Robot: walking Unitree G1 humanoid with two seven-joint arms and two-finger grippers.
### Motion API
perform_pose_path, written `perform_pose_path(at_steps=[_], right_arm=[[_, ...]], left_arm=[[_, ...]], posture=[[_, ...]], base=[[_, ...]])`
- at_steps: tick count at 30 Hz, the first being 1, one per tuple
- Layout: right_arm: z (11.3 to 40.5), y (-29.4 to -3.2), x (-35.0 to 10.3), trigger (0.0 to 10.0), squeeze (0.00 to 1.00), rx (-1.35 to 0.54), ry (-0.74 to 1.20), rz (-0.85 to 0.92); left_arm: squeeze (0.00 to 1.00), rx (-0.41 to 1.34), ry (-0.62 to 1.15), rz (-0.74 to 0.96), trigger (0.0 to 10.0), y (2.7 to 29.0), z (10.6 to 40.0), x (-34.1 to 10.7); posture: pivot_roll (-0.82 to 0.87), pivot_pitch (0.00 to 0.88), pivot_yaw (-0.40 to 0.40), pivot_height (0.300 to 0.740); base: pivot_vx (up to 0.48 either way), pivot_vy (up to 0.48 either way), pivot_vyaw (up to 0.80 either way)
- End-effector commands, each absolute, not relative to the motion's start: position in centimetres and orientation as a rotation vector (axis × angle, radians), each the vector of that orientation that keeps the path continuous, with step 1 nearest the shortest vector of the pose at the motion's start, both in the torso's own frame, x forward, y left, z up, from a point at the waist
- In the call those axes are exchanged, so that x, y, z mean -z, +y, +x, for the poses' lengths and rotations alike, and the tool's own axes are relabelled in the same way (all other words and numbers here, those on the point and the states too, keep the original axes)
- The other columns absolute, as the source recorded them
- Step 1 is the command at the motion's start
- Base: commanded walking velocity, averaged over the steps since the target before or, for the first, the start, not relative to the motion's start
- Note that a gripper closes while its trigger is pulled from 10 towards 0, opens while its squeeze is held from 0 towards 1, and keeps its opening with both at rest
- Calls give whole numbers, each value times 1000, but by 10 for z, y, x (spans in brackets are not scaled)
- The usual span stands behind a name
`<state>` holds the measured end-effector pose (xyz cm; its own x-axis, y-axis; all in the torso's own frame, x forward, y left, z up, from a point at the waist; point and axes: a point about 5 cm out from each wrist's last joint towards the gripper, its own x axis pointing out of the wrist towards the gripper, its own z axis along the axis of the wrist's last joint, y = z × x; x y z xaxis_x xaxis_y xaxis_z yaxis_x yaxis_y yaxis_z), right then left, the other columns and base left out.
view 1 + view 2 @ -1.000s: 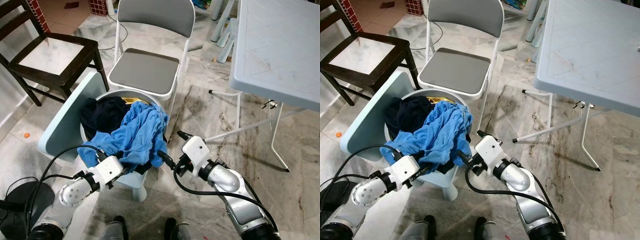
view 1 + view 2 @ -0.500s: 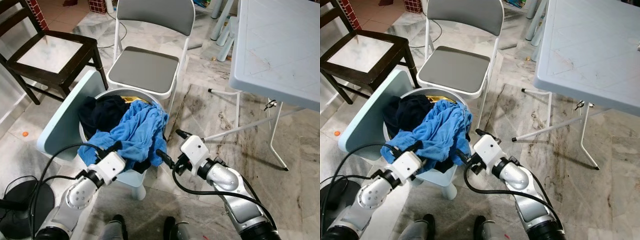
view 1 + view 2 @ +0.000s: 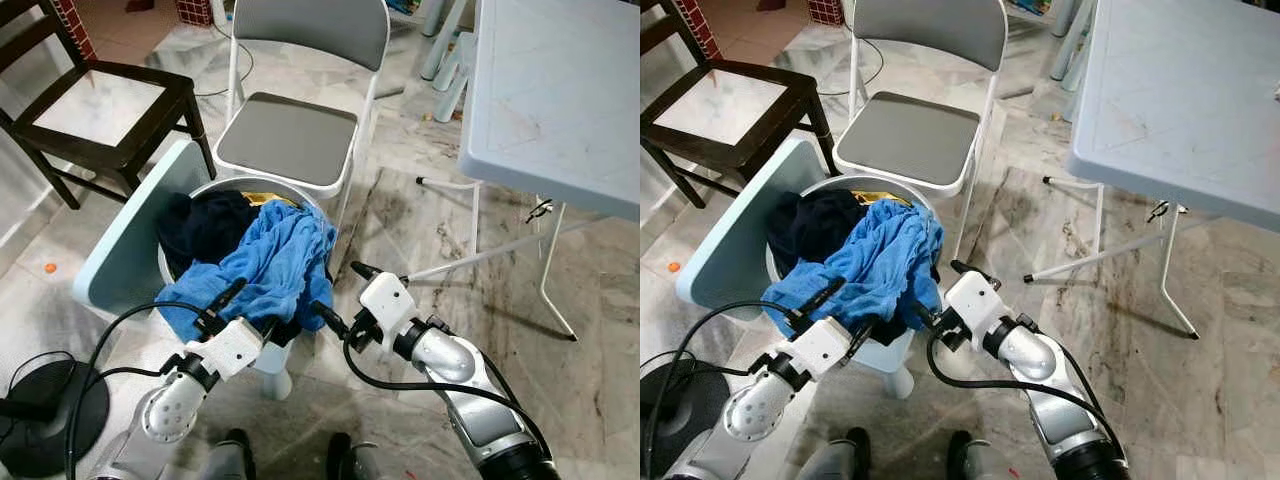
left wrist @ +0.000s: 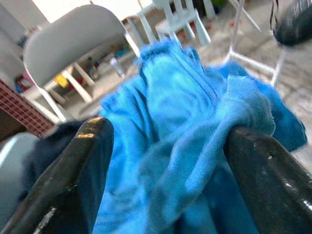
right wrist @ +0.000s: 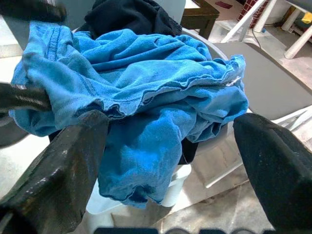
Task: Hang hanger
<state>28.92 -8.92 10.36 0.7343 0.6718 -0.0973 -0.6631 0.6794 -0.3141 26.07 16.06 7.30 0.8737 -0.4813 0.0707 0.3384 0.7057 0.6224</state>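
Both grippers — left (image 3: 235,306), right (image 3: 333,296) — flank the blue garment (image 3: 265,265) heaped in the laundry basket (image 3: 240,185), fingers spread, holding nothing. No hanger visible; next, probably lifting the garment.

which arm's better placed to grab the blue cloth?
Probably left: the left claw is open right at the crumpled blue cloth in the round white basket; the open right claw sits beside it.

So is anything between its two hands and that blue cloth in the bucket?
Nothing visible. The left hand is open at the near edge of the blue cloth, and the right hand, also open, sits just beside it. No hanger can be seen.
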Motion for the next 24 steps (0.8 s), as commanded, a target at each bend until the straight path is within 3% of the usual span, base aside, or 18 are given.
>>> perform_pose_path(at_steps=[1, 8, 16, 24], right_arm=[[286, -88, -97, 10000, 0, -766, -11, -346], [286, -87, -97, 10000, 0, -774, -12, -354], [286, -85, -96, 10000, 0, -781, -9, -359], [287, -84, -96, 10000, 0, -791, -9, -372]], left_arm=[[1000, 464, -254, 633, 10000, 163, 258, -75], [1000, 438, -263, 567, 10000, 178, 260, -88], [1000, 555, -129, 467, 10000, 191, 258, -83], [1000, 646, 15, 539, 10000, 218, 263, -77]], posture=[[152, 276, -93, 740], [161, 276, -91, 740], [169, 276, -98, 740], [165, 275, -101, 740]], base=[[0, 0, 0], [0, 0, 0], [0, 0, 0], [0, 0, 0]])
